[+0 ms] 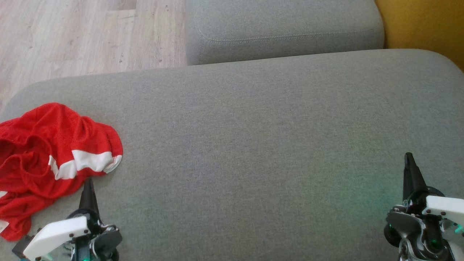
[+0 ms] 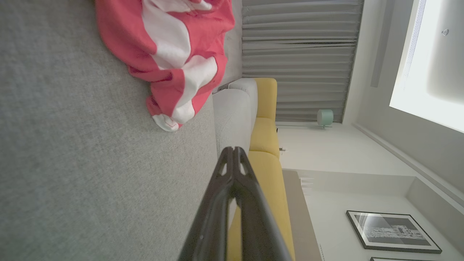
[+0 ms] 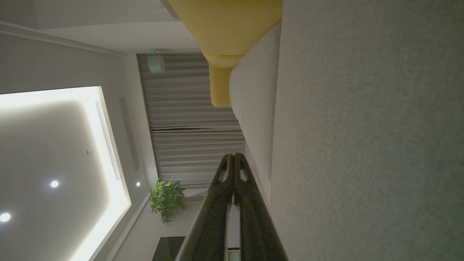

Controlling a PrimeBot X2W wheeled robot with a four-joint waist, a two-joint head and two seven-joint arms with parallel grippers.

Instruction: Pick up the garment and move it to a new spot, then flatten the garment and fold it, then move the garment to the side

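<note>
The garment [image 1: 47, 152] is red with white bands and lies crumpled at the left edge of the grey sofa cushion [image 1: 253, 137]. My left gripper [image 1: 88, 181] hovers just below its near edge, fingers together and empty. In the left wrist view the garment [image 2: 170, 54] fills the upper left, ahead of the shut left gripper [image 2: 233, 149]. My right gripper [image 1: 409, 156] stands shut at the lower right, far from the cloth, with nothing in it. The right wrist view has the right gripper [image 3: 233, 155] with fingers pressed together beside the cushion.
A second grey cushion [image 1: 282, 29] sits behind the first one. A yellow sofa part [image 1: 424, 25] is at the far right. Wooden floor [image 1: 83, 32] lies beyond the cushion at the upper left. The wide middle of the cushion is bare fabric.
</note>
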